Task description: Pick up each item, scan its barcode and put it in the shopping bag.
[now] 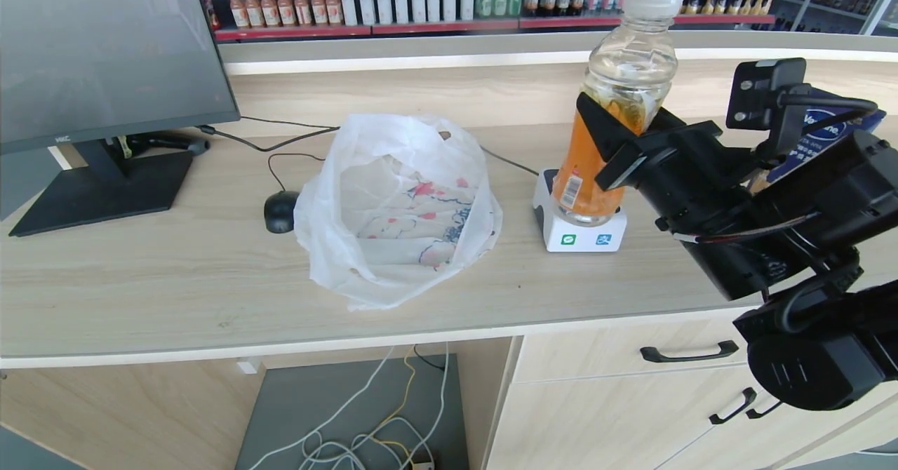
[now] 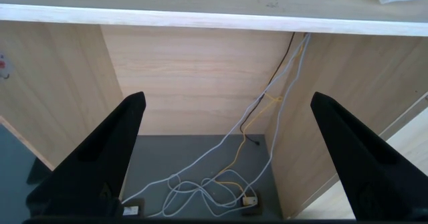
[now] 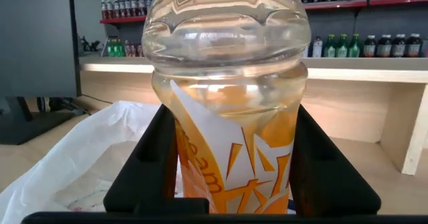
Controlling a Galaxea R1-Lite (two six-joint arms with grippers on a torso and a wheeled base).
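Cap cropped, the ribbed plastic bottle (image 1: pixel 631 70) stands upright over the white scanner (image 1: pixel 586 235), hiding its top, beside the crinkled shopping bag (image 1: pixel 396 210). The right gripper (image 1: pixel 621 130) pinches it; the left gripper (image 2: pixel 227 150) hangs with fingers spread.

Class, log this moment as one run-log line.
step: scan | right gripper: shut on bottle, upright at scanner | left gripper: open, in front of counter | bag: open on counter

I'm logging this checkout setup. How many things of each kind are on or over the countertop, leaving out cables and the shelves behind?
Monitor: 1
Mouse: 1
Shopping bag: 1
Scanner: 1
Bottle, held over the scanner by the right gripper: 1
Blue box: 1
Black object behind the monitor stand: 1
Total: 7
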